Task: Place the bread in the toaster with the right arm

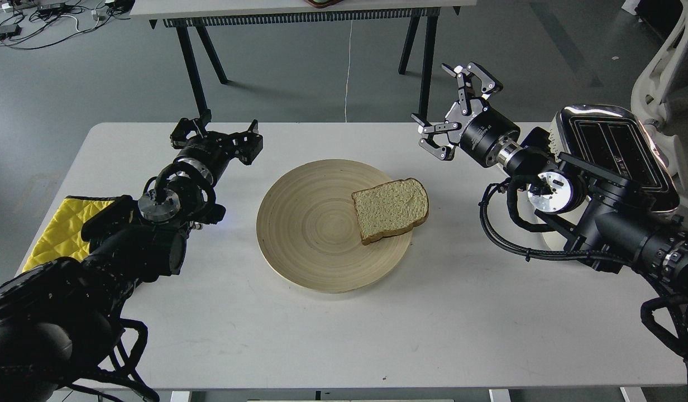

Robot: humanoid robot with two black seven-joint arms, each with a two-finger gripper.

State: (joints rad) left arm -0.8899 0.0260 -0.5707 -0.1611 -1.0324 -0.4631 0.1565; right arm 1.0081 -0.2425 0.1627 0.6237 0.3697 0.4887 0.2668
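Observation:
One slice of pale tan bread (391,209) with a brown crust lies on the right side of a round wooden plate (305,234) at the table's middle. The toaster (615,151), cream with a chrome top and two dark slots, stands at the table's right edge, partly hidden by my right arm. My right gripper (436,100) hovers open above and to the right of the bread, nothing between its fingers. On the left of the plate my left gripper (218,134) is open and empty.
A yellow quilted cloth (65,223) lies at the table's left edge under my left arm. Another table on black legs (193,67) stands behind. A white chair (668,72) is beside the toaster.

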